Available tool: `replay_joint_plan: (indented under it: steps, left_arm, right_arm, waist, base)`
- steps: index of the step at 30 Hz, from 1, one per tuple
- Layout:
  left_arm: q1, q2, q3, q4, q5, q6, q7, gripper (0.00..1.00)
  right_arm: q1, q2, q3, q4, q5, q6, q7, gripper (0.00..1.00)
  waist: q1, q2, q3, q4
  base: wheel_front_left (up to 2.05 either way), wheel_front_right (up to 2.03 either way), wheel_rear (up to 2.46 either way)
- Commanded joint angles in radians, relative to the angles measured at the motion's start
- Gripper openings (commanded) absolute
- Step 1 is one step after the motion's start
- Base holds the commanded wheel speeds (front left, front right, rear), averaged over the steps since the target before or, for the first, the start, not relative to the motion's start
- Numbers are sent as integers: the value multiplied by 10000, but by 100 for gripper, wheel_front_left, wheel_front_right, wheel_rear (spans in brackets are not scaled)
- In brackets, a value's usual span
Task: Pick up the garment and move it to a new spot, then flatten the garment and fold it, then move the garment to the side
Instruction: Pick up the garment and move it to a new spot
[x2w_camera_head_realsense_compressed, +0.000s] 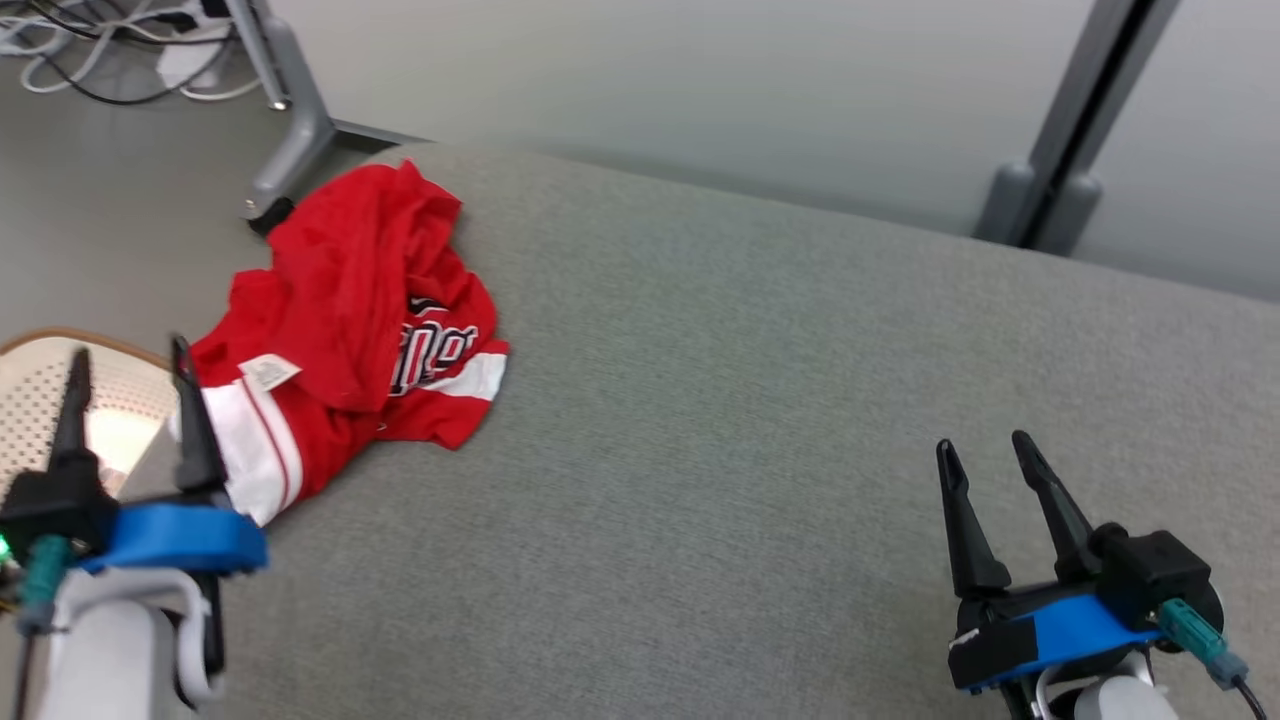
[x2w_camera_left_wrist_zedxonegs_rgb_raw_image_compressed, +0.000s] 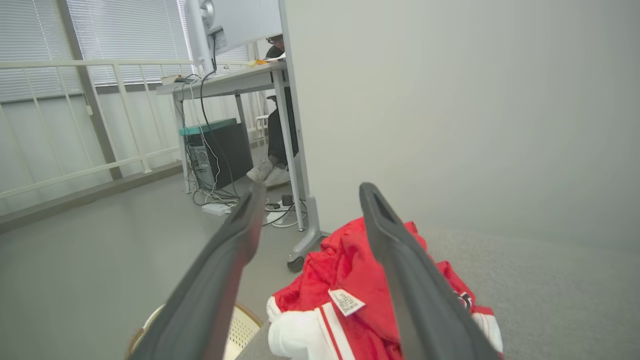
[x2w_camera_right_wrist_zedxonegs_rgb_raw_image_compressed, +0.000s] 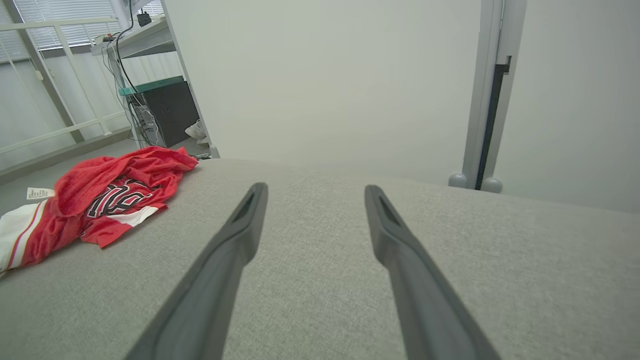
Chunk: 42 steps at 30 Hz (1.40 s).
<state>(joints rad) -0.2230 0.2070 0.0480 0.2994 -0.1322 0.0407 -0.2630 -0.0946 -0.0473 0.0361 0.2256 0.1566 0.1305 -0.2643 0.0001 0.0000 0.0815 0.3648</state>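
My left gripper (x2w_camera_head_realsense_compressed: 130, 350) hovered with its jaws wide and empty, and a perforated basket (x2w_camera_head_realsense_compressed: 40, 390) showed under them. The crumpled red-and-white jersey (x2w_camera_head_realsense_compressed: 350, 300) lay just ahead and to the right of those jaws, at the edge of the grey cloth-covered desk (x2w_camera_head_realsense_compressed: 750, 400), its white-trimmed part nearest. I judged a deep pinch on a thick fold near the tag would lift it cleanly. My right gripper (x2w_camera_head_realsense_compressed: 982, 442), jaws also open and empty, sat well to the right of the jersey.
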Motion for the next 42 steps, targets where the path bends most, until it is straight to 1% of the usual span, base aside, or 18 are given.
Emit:
replay_joint_plan:
  steps: [1,6,12,18,22,26,31,34,39,40,41,42]
  left_arm:
    - [-552,243,171,67,-111,-103,-28,100]
    - [-1851,732,438,481,-397,-354,-19,100]
    - [-3434,1216,650,1485,-798,-692,114,100]
    - [-4754,1900,827,3150,-1042,-945,491,100]
    - [-5467,2159,774,4447,-1151,-1083,914,100]
    - [-6055,2263,597,5749,-1310,-1258,1622,100]
    - [-6322,2035,338,7020,-1524,-1480,2489,100]
    - [-6470,1908,161,7571,-1731,-1624,3033,100]
    - [-6419,1822,-120,8021,-1875,-1699,3383,100]
    - [-6411,1850,-159,8073,-1918,-1714,3364,91]
    - [-6391,1871,-194,8137,-1945,-1723,3342,53]
    - [-6369,1896,-221,8146,-2014,-1719,3247,0]
  right_arm:
    - [-233,-53,-33,-106,-178,4,-1,100]
    - [-619,-52,-169,-423,-497,3,79,100]
    - [-1061,-52,-412,-999,-826,3,125,100]
    - [-1374,-50,-516,-1548,-977,4,197,100]
    - [-1493,-52,-702,-1901,-1058,3,262,100]
    - [-1529,-50,-833,-2167,-1101,3,286,100]
    - [-1532,-49,-940,-2308,-1158,3,302,100]
    - [-1517,-50,-882,-2277,-1142,3,320,100]
    - [-1541,-50,-752,-2199,-1095,3,327,100]
    - [-1527,-50,-729,-2189,-1087,3,332,100]
    - [-1515,-50,-703,-2173,-1078,3,332,100]
    - [-1490,-50,-689,-2162,-1073,3,333,100]
  waist:
    - [-1,0,233,-206]
    - [-1,0,1035,-788]
    - [-1,0,2035,-1514]
    - [-1,0,2848,-2248]
    - [-1,0,3349,-2484]
    - [-1,0,3675,-2603]
    - [-1,0,3743,-2567]
    - [-1,0,3669,-2507]
    - [-1,0,3511,-2501]
    - [-1,0,3468,-2508]
    - [-1,0,3416,-2517]
    - [-1,0,3371,-2530]
  base:
    - [0,0,0]
    - [0,0,0]
    - [0,0,0]
    - [0,0,0]
    - [0,0,0]
    - [0,0,0]
    - [0,0,0]
    - [0,0,0]
    - [0,0,0]
    - [0,0,0]
    - [0,0,0]
    - [0,0,0]
